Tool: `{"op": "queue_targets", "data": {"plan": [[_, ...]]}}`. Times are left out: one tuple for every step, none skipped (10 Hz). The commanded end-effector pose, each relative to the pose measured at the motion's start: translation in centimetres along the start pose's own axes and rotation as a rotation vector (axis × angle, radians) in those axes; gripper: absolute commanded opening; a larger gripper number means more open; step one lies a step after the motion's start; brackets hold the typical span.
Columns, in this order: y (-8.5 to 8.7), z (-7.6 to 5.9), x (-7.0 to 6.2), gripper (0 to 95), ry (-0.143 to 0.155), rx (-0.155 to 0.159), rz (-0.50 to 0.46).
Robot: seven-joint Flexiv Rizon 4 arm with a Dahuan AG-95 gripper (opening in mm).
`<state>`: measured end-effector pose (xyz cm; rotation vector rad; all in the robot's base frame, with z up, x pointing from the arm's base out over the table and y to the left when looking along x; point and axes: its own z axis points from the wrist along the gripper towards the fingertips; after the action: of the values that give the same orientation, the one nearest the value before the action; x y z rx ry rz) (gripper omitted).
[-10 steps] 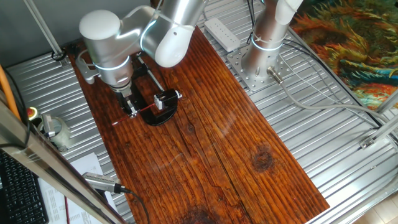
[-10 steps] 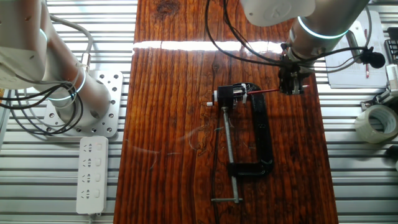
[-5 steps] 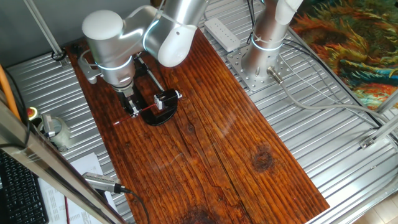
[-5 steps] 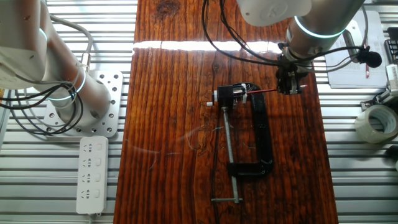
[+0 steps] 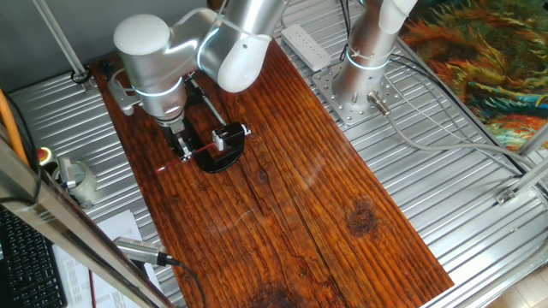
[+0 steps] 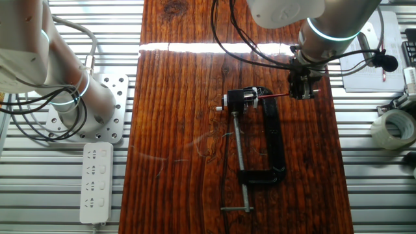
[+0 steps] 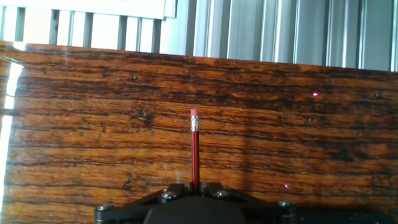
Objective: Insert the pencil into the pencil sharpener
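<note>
The pencil (image 5: 202,150) is a thin red stick held level above the board. My gripper (image 5: 181,152) is shut on it near its middle. Its tip end reaches to the pencil sharpener (image 5: 228,135), a small black block with a pale top on the black clamp frame (image 5: 221,159). In the other fixed view the pencil (image 6: 274,96) runs from my gripper (image 6: 301,93) left to the sharpener (image 6: 242,99), with the clamp frame (image 6: 278,149) below. In the hand view the pencil (image 7: 194,152) sticks up from between the fingers (image 7: 175,190), eraser end on top.
The wooden board (image 5: 282,197) lies on a ribbed metal table. A second arm's base (image 5: 364,81) and a white power strip (image 5: 306,46) stand at the far side. A grey pen-like tool with a cable (image 5: 141,250) and a tape roll (image 6: 391,127) lie off the board.
The arm has shifted slightly toward the sharpener between one second ago and half a second ago, carrying the pencil. Since then nothing has visibly moved.
</note>
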<state>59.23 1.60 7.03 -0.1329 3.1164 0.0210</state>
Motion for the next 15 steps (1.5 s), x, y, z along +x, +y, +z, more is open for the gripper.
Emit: {"op": "queue_targets", "data": {"plan": [[0.0,-0.1,0.3,0.0,-0.001,-0.001,0.001],[0.0,-0.1,0.5,0.0,0.000,-0.002,0.001],[0.0,0.0,0.6,0.0,0.000,-0.002,0.002],[0.1,0.1,0.7,0.0,0.000,-0.002,0.004],[0.2,0.2,0.9,0.0,0.000,-0.002,0.005],[0.2,0.2,1.0,0.0,0.000,-0.001,0.004],[0.1,0.2,1.1,0.0,0.001,0.000,0.003],[0.1,0.2,1.2,0.0,0.002,-0.001,0.004],[0.2,0.2,1.3,0.0,0.002,-0.001,0.004],[0.2,0.2,1.5,0.0,0.002,-0.002,0.004],[0.2,0.2,1.5,0.0,0.002,-0.002,0.004],[0.1,0.4,1.9,0.0,0.001,-0.002,0.002],[0.1,0.4,2.0,0.0,0.001,-0.002,0.001],[0.1,0.4,2.1,0.0,0.002,-0.001,0.001],[0.1,0.4,2.3,0.0,0.002,-0.002,0.001]]}}
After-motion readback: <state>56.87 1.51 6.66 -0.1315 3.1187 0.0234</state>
